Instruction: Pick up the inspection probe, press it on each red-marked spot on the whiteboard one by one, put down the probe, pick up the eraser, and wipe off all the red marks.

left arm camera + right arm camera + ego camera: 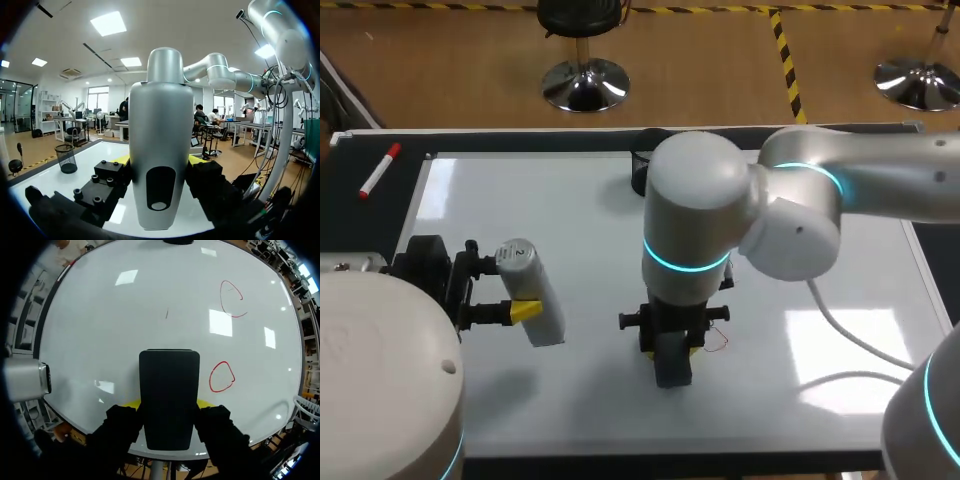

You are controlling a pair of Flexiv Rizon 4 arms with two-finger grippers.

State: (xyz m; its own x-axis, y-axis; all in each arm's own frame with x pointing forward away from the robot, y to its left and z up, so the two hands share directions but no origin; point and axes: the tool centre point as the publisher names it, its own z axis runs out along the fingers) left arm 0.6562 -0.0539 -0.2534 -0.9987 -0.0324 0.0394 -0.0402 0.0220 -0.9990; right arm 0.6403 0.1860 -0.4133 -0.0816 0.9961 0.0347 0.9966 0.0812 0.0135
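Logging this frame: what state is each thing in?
inspection probe: clamped in the left pincer, raised off the whiteboard.
eraser: clamped in the right pincer, low at the whiteboard; contact unclear.
red marks: two loops show, not yet wiped.
red marker: lying beside the whiteboard, untouched.

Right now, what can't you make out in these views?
Head view: right arm hides the red marks, bar a sliver.
Right wrist view: eraser hides its own contact with the whiteboard.
Left wrist view: probe blocks the board ahead.
Black object at the far edge: half hidden by the arm.
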